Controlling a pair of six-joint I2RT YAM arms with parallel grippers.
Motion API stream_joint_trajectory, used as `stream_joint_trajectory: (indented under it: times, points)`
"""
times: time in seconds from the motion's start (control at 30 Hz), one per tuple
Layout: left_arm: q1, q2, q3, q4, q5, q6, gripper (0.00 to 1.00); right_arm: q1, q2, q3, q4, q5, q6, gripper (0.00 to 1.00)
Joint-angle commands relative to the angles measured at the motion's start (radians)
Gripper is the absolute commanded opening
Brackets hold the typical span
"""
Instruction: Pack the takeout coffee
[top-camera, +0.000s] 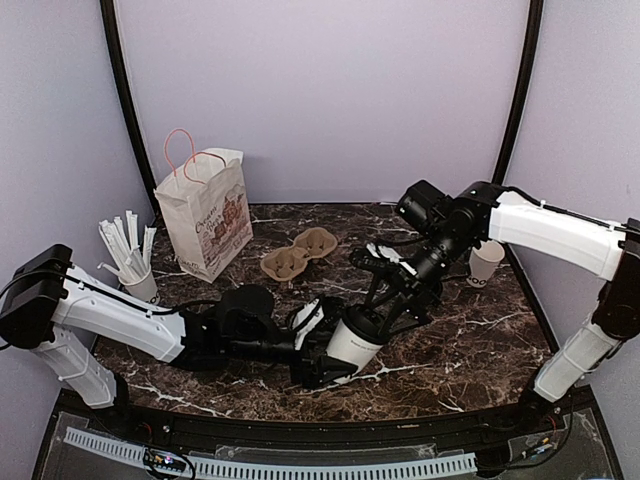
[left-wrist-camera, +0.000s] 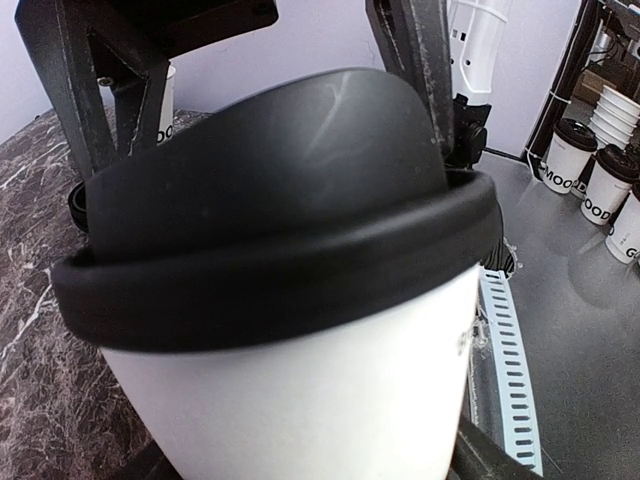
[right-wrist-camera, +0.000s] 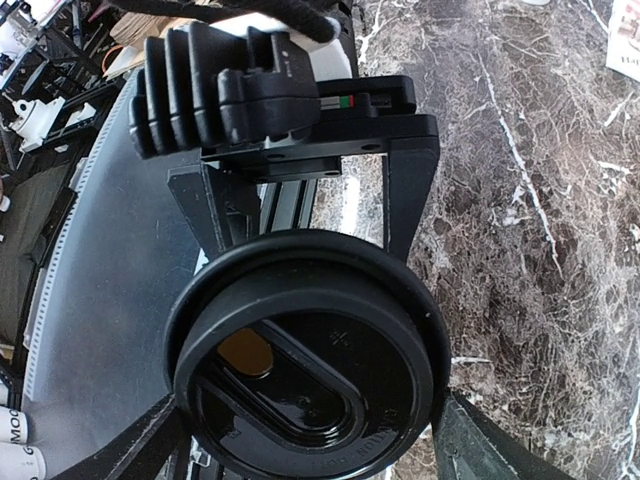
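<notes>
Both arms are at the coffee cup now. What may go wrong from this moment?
1. The coffee cup hangs tilted in the left end effector. The right end effector straddles only its lid, and a squeeze there may pop the lid off.
2. If the left one releases before the right one holds firmly, the cup may drop onto the table.
3. The paper bag stands at the rear left, so a weak grip has a long way to fail.

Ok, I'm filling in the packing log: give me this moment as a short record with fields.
item: takeout coffee, tilted, black lid on
left gripper: shut on the coffee's white body
right gripper: straddles the lid, grip unclear
paper bag: upright, rear left, coffee not in it
cup carrier: empty, beyond the coffee
</notes>
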Motion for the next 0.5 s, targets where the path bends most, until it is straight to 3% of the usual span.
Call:
stream_joint_trajectory:
  times: [0.0, 0.13, 0.47]
  points:
    - [-0.006, -0.005, 0.031, 0.028, -0.043, 0.015, 0.72, 0.011, 0.035, 0.037, -0.063, -0.051, -0.051, 0.86]
    - [-0.006, -0.012, 0.02, 0.044, -0.044, 0.018, 0.72, 0.025, 0.044, 0.036, -0.068, -0.052, -0.055, 0.89]
    - [-0.006, -0.004, 0.029, 0.057, -0.013, -0.001, 0.73, 0.036, 0.056, 0.031, 0.02, 0.007, 0.032, 0.87]
